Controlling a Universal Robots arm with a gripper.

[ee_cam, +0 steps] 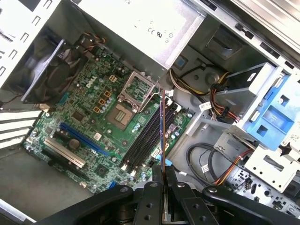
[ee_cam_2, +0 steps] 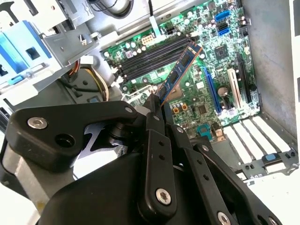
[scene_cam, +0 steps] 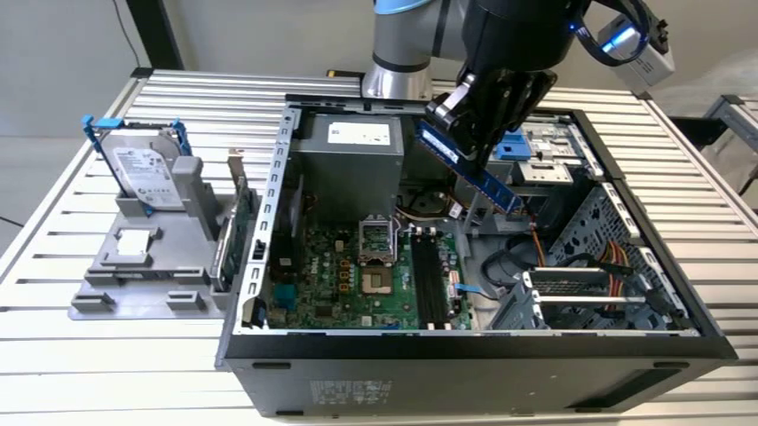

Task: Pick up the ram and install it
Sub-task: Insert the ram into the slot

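The slatted metal tabletop [scene_cam: 71, 355] is carrying an open computer case [scene_cam: 474, 373] and, just beside it, a grey parts stand [scene_cam: 137, 262].

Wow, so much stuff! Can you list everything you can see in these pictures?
ram: one, blue, held tilted above the motherboard.
computer case: one, black and grey, open, on the table.
motherboard: one, green, inside the case.
memory slots: several, black, side by side on the motherboard.
power supply: one, grey, inside the case.
hard drive: one, silver in a blue frame, standing on the stand.
green card: one, with a metal bracket, upright between stand and case.
stand: one, grey, at the exterior view's left.
table: one, silver slats.
arm: one, grey, above the case.
end effector: one, black, shut on the ram.
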